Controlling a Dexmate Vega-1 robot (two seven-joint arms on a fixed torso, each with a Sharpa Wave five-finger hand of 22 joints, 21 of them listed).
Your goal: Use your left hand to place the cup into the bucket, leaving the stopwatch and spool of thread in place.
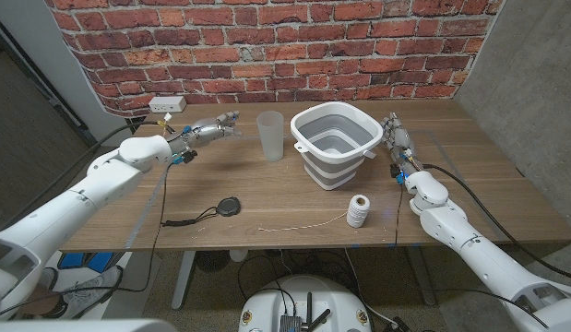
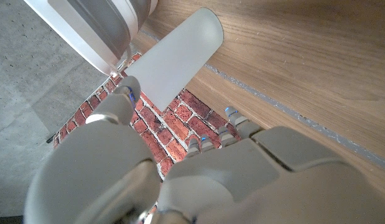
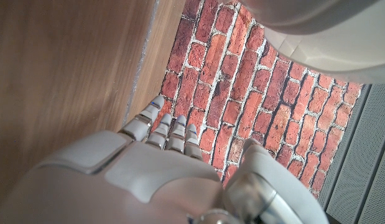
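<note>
Beside the bucket (image 1: 331,143), toward my left, the cup (image 1: 270,136) stands upright on the table (image 1: 267,198), my left hand (image 1: 211,128) near it with fingers apart, holding nothing.
My right hand (image 1: 396,138) waits past the bucket, fingers open, empty. Stopwatch (image 1: 229,205) and spool of thread (image 1: 359,211) sit nearer me, clear of my reach path. No writing I can read.

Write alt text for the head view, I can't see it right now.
The left hand hovers open just left of the upright translucent cup, not touching it; the white bucket stands to the cup's right. Nearer the front edge lie a black stopwatch and a spool of thread; the right hand waits beside the bucket.
</note>
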